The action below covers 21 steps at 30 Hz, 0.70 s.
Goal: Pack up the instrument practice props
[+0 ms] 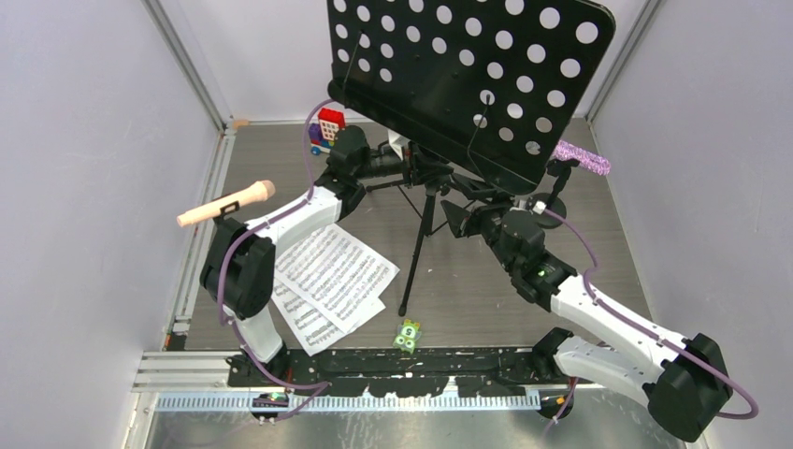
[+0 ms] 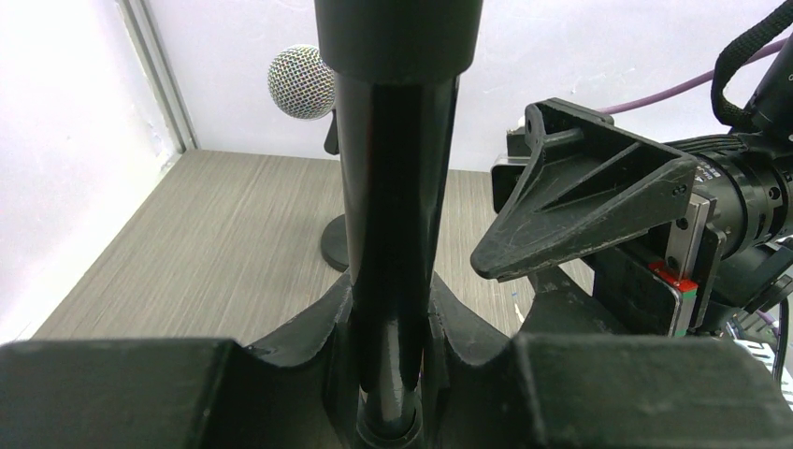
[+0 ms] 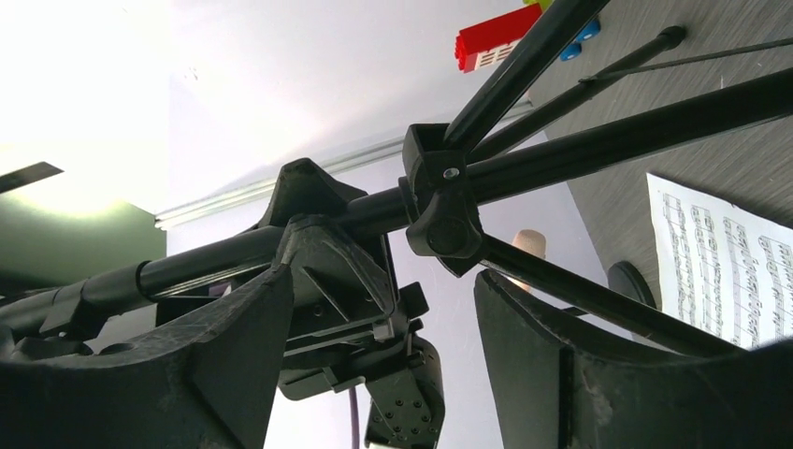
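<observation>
The music stand's black perforated desk point(image 1: 468, 70) stands tilted at the back, above its tripod legs point(image 1: 416, 253). My left gripper point(image 1: 404, 166) point(image 2: 393, 374) is shut on the stand's upright pole point(image 2: 397, 187). My right gripper point(image 1: 455, 213) point(image 3: 383, 365) is open beside the tripod hub point(image 3: 439, 201), with part of the stand between its fingers. White sheet-music pages point(image 1: 327, 276) point(image 3: 720, 281) lie on the table at the left. The pink microphone point(image 1: 224, 203) sticks up at the left, its mount hidden by my left arm. The purple-glitter microphone point(image 1: 582, 156) sits on a black round-based mount point(image 1: 552, 201) at the right.
A red-blue toy brick vehicle point(image 1: 327, 126) stands at the back left, behind the stand. A small green square piece point(image 1: 408, 334) lies near the front rail. White walls close in the table on three sides.
</observation>
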Tool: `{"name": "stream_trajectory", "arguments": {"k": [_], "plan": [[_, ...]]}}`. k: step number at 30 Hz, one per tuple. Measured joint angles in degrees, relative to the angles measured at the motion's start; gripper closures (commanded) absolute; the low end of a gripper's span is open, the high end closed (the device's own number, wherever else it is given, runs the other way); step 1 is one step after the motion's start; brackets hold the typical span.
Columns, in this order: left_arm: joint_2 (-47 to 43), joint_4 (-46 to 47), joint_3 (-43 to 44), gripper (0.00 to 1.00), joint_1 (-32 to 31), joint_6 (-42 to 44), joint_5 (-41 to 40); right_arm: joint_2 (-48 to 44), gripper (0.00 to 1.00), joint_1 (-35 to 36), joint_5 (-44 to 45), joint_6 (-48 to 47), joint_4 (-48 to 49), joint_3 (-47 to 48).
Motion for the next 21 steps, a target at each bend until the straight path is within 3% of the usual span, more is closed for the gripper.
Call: {"name": "stream_trajectory", "arguments": {"k": [4,13,21], "plan": [[-0.02,-0.09,0.02,1.0,0.0,0.02,0.0,0.63,0.24,-0.07,-0.04,0.02,-1.44,1.09],[-0.02,-0.17,0.07,1.0,0.0,0.04,0.02,2.78,0.52,-1.2,-0.15,-1.55,-4.15,1.88],[-0.02,-0.2,0.09,1.0,0.0,0.04,0.02,5.22,0.58,-1.9,-1.16,-1.38,-2.71,1.88]]}}
